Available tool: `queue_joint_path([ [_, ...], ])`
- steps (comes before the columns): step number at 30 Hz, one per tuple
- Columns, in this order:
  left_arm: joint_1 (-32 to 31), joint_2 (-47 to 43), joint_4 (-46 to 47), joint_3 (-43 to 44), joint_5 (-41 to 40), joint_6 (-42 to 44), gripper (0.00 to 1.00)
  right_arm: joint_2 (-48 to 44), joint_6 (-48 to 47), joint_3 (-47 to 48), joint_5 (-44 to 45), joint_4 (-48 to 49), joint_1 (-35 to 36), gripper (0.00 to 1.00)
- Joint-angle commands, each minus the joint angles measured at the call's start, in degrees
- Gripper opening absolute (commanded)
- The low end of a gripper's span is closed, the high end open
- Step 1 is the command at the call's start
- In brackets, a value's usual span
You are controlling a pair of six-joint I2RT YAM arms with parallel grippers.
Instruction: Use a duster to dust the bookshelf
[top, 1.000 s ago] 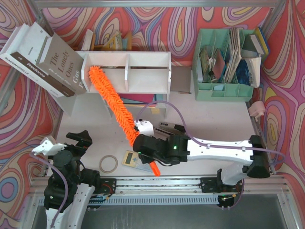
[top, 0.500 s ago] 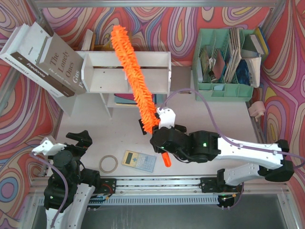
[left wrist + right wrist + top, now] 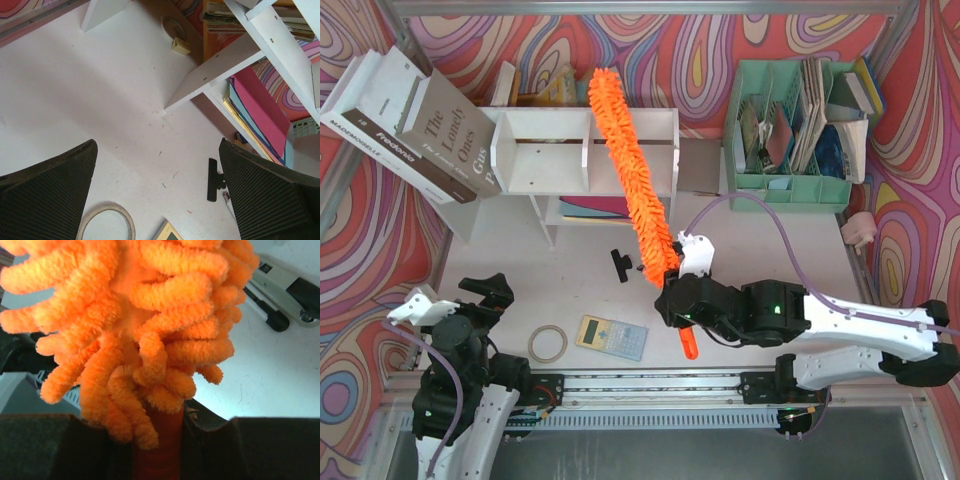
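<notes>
I had the right hand gripping the duster, head over the bookshelf top's right end. Dusting looked underway, lower tier pending; left hand wide.

The top view is bright and evenly lit from above, with soft shadows on the white table beneath the bookshelf. In the left wrist view the fingers of the left gripper are dark and soft-edged at the lower corners. In the right wrist view the duster sits close and slightly soft, the table beside it glares near white, and the stapler is blurred.
</notes>
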Motion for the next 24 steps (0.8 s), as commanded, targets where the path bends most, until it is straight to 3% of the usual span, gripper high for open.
queue_joint_path([
  [1,0.3,-0.3,1.1,-1.0,0.5,0.2,0.99,-3.0,1.1,-1.1,-3.3,1.0,0.3,0.0],
  [15,0.3,0.4,1.2,-0.9,0.5,0.3,0.99,-4.7,6.3,-11.8,-8.1,5.4,0.3,0.0],
  [24,0.4,1.0,1.4,-0.9,0.5,0.4,0.98,3.3,0.9,-7.4,-13.6,8.7,0.4,0.0],
])
